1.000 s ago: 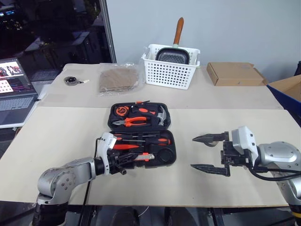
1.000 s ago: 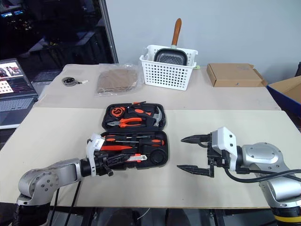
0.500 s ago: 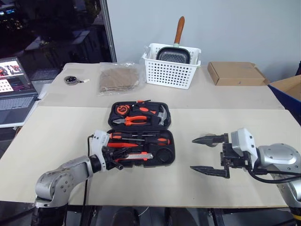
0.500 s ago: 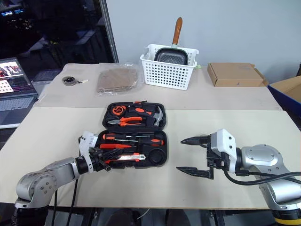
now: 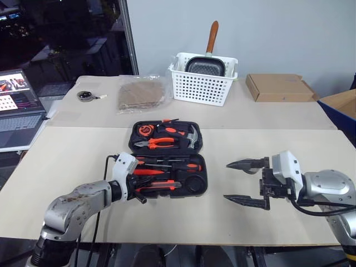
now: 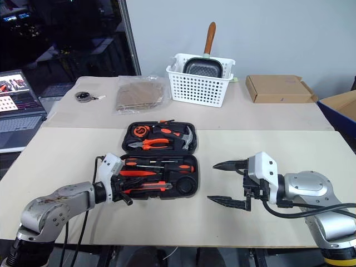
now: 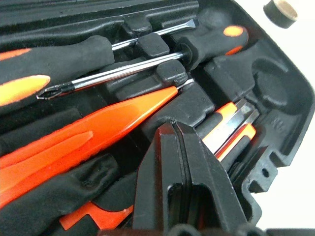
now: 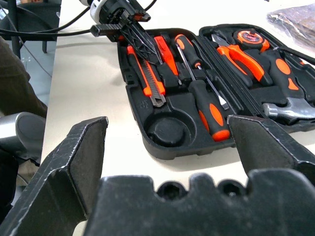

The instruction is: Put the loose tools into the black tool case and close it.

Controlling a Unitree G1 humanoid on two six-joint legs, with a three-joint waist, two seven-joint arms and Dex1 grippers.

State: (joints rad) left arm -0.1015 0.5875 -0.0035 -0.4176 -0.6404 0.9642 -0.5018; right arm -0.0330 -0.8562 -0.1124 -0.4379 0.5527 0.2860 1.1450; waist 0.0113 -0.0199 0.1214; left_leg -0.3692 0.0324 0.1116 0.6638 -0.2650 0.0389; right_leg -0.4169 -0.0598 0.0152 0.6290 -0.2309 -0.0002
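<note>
The case [image 5: 167, 159] lies open, long axis crosswise, with the left gripper [image 5: 135, 187], fingers pressed together, at its near-left corner, nearer than the spread-open right gripper [image 5: 243, 181].

This looks like a robot test room, not a home. A big flat table with a pale tan top [image 5: 67, 161] stands before a plain grey wall [image 5: 278, 28]. At nine o'clock an open laptop with a lit screen [image 5: 16, 103] sits by a dark glass window [image 5: 61, 33]. At one o'clock lies a flat brown cardboard box [image 5: 278, 87]. At three o'clock stands a blue bin lined with cardboard [image 5: 342, 108].
</note>
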